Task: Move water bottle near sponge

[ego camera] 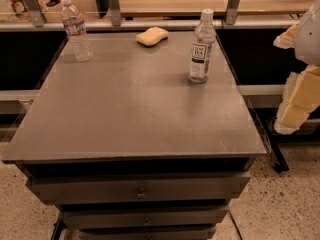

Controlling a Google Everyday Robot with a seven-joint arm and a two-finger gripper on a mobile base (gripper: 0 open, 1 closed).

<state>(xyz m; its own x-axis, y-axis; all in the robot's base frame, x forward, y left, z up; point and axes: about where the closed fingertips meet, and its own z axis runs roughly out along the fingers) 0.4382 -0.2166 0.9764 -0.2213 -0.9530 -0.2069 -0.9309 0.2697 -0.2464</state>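
Observation:
The water bottle (75, 30), small, clear and ribbed with a white cap and a red-and-white label band, stands upright at the far left corner of the grey table (135, 109). The pale yellow sponge (152, 36) lies at the far edge near the middle, well to the right of the bottle. My gripper (299, 91), padded with yellowish foam, hangs at the right edge of the view, beyond the table's right side and far from both things. It holds nothing.
A taller smooth bottle (201, 48) with a dark rectangular label stands at the far right of the table. A rail and shelf posts (114, 6) run behind the table. Drawers (140, 191) sit below the tabletop, above a speckled floor.

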